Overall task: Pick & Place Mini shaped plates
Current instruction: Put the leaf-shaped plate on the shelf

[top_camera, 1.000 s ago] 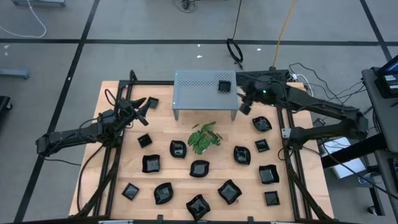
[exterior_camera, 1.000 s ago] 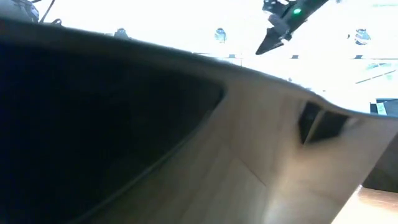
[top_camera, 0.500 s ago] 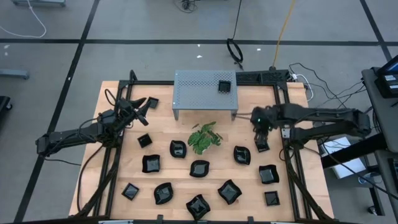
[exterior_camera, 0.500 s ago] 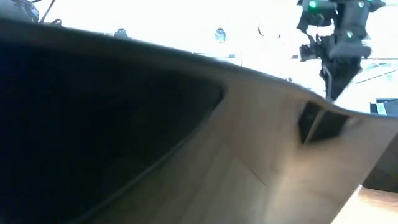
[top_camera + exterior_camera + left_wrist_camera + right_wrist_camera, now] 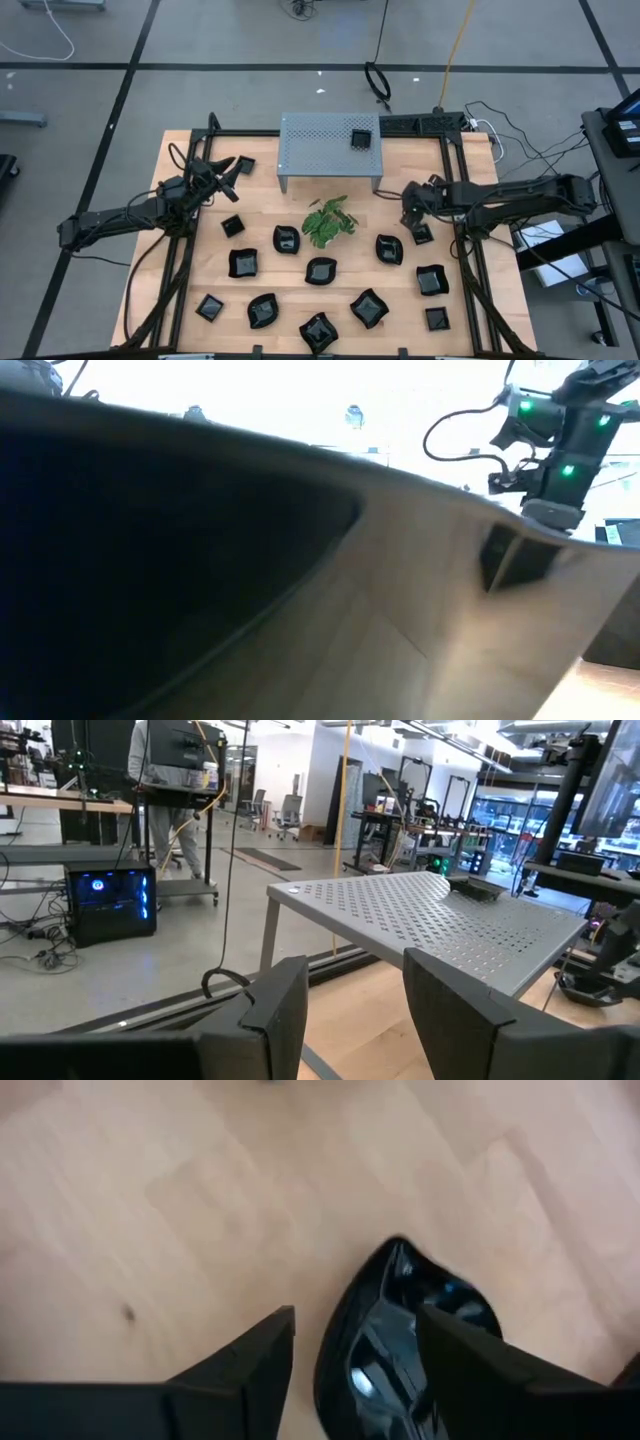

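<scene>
**Right gripper low over a small dish by the stand**

From above, we see the right gripper down over the wooden table, at about three o'clock from the green plant and just off the right leg of the grey perforated stand. It sits over a spot where a small black dish lies just at its five o'clock side. One dish rests on top of the stand, towards its right end. The other black dishes are spread over the near half of the table, for example one at four o'clock from the plant and one at eight o'clock from it. The left gripper hangs at ten o'clock from the plant, near another dish by the stand's left end.

In the low view a large dark shape fills most of the picture; the right arm, with green lights, shows at two o'clock.

The left wrist view shows the left gripper with its fingers a moderate way apart and nothing between them, facing the stand, which carries a dish.

The right wrist view shows the right gripper parted, its fingers on either side of the rim of a glossy black dish lying on the table. We cannot tell whether the fingers touch the dish.
</scene>
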You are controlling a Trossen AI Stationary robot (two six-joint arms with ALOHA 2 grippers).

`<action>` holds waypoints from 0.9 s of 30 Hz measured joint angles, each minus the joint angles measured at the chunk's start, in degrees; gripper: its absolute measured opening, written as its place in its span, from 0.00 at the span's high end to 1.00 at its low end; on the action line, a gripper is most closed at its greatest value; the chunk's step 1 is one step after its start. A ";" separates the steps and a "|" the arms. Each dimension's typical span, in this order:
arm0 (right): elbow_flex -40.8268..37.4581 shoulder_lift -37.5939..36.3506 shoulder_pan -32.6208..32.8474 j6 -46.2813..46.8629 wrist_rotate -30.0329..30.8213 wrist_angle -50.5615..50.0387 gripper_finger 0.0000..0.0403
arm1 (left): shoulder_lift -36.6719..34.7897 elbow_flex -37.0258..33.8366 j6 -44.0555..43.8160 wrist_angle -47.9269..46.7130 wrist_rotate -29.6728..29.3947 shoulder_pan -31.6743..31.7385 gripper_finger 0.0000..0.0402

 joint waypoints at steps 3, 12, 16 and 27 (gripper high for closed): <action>-1.63 0.02 -0.72 1.88 -0.26 4.24 0.52 | 0.00 -0.01 0.02 0.00 0.00 -0.02 0.58; -8.66 0.04 -5.08 9.22 -0.02 12.41 0.52 | 0.00 -0.02 0.02 0.02 0.00 0.00 0.58; -12.28 0.01 -5.73 11.54 -0.02 17.34 0.53 | 0.00 -0.02 0.02 0.02 0.00 -0.02 0.58; -13.49 0.00 -5.69 12.95 0.13 19.61 0.83 | 0.00 -0.02 0.02 0.02 0.00 -0.02 0.58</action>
